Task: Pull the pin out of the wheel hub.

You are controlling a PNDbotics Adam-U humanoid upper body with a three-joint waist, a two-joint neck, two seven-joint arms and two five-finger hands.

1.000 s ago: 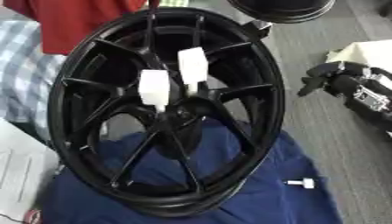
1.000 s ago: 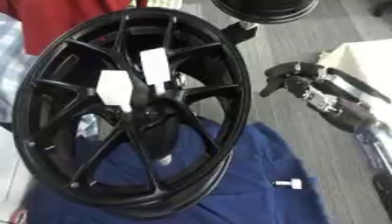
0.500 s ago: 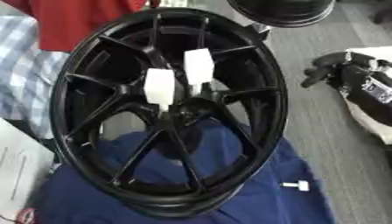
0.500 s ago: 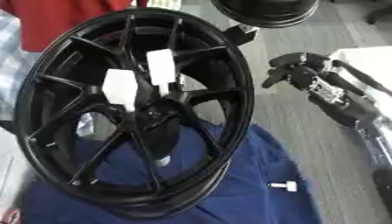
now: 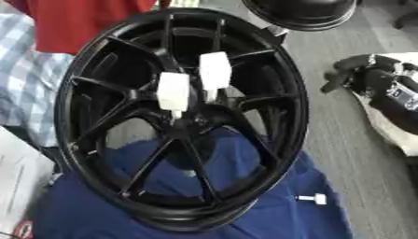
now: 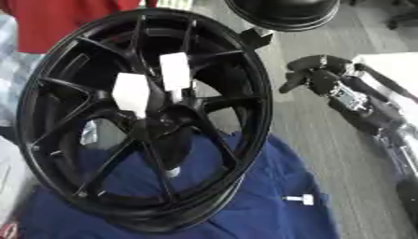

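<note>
Your right robot hand (image 6: 323,77) hovers right of the black spoked wheel hub (image 5: 181,119), fingers curled, empty. Two white blocks (image 5: 173,91) sit at the hub centre; a white pin (image 5: 313,199) lies on blue cloth (image 5: 269,219).

Item: our right hand (image 6: 314,74), right of centre in the right eye view. We record black fingers with rounded tips, dark glossy casing. Behind it our forearm (image 6: 359,105) runs toward the lower right edge: black shell, a silver-grey joint section with small pale fittings, a thin dark cable along its upper side. We find nothing of our left hand in either view.
</note>
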